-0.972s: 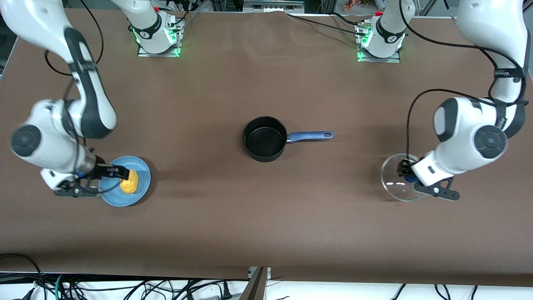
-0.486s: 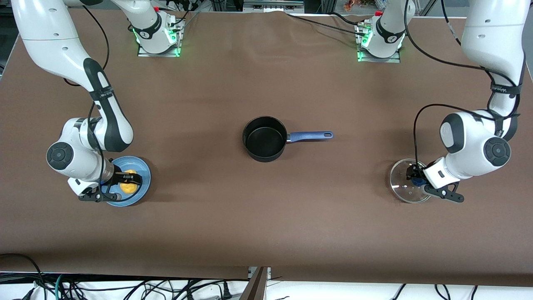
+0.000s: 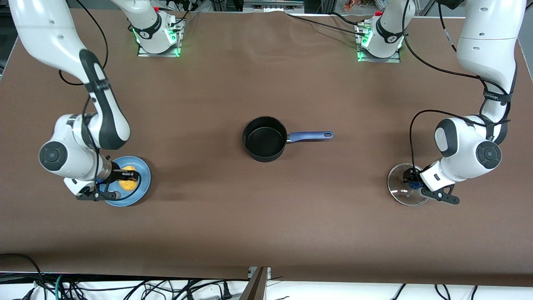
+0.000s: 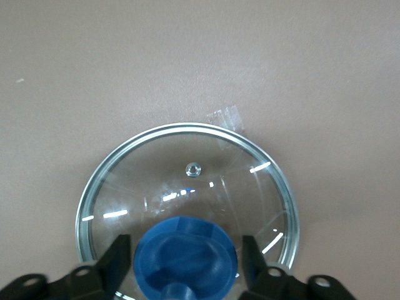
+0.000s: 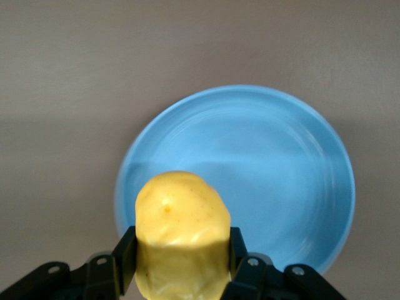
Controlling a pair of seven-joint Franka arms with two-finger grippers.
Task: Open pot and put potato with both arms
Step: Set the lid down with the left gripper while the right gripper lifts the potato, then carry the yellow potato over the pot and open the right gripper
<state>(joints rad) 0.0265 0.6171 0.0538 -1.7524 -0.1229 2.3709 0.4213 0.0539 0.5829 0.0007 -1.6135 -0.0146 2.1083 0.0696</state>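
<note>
Right pincer [image 5: 181, 265] clamps the potato [image 5: 182, 234] over the plate [image 5: 294, 187]; left pincer [image 4: 185, 259] spread around the lid [image 4: 187, 169] knob (pot [image 3: 265, 139] uncovered).

Black pot [image 3: 265, 143] uncovered mid-table, yellow potato [image 5: 182, 240] gripped above plate [image 5: 294, 169]

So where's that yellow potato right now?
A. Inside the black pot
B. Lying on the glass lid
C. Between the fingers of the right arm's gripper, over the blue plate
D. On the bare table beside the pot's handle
C: the right gripper is shut on the potato over the blue plate, while the pot sits empty.
</note>
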